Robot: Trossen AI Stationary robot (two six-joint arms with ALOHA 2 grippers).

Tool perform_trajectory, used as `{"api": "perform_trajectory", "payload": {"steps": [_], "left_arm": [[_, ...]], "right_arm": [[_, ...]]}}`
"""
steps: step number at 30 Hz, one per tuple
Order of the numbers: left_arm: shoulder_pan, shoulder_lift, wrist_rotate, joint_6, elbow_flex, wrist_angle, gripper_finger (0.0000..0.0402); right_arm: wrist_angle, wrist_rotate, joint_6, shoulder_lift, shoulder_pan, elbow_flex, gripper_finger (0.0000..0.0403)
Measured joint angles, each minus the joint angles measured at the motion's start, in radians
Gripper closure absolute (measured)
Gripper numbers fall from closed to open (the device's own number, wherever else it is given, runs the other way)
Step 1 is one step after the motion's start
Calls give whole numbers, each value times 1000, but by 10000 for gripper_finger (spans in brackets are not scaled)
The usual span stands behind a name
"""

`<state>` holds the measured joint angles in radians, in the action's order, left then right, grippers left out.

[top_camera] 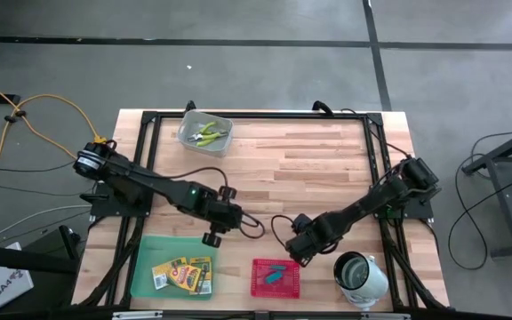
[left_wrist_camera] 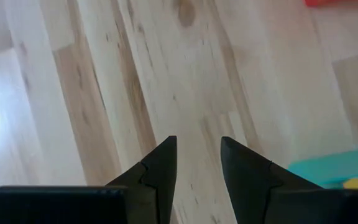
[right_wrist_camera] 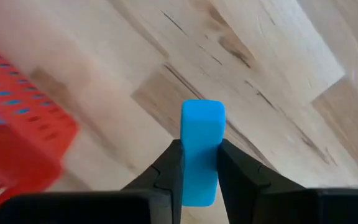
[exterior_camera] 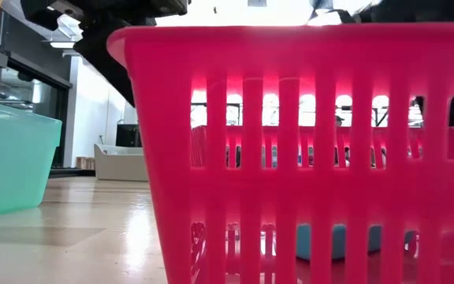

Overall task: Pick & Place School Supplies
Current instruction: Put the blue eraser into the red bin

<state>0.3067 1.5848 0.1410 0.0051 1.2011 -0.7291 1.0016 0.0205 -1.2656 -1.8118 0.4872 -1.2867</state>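
Right wrist view: my right jaws (right_wrist_camera: pixel 199 163) pinch a light-blue oblong piece (right_wrist_camera: pixel 202 149) above the tabletop (right_wrist_camera: pixel 278 68), beside the red tray (right_wrist_camera: pixel 11 143). My left jaws (left_wrist_camera: pixel 197 163) stand narrowly apart, empty, near the green tray (left_wrist_camera: pixel 340 165).

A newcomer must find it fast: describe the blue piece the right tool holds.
Start at the red tray on the table's near edge. Just above its far right corner hangs the right tool. The light-blue oblong piece stands clamped between its fingers, unlike those lying inside the tray.
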Motion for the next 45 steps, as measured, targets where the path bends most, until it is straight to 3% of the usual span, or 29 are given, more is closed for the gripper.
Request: {"api": "perform_trajectory", "payload": {"steps": [8, 18, 26, 45], "left_arm": [[-11, 0, -65, -23, -32, -15, 285], [-7, 0, -66, -52, -61, -19, 285], [-7, 0, -66, -52, -61, -28, 285], [-7, 0, -65, -47, -61, -38, 285]], "right_arm": [[-3, 29, 75, 1, -1, -159, 332], [-380, 32, 135, -13, 60, -206, 332], [-486, -1, 137, -112, 91, -206, 332], [-432, 8, 244, -179, 91, -205, 332]]}}
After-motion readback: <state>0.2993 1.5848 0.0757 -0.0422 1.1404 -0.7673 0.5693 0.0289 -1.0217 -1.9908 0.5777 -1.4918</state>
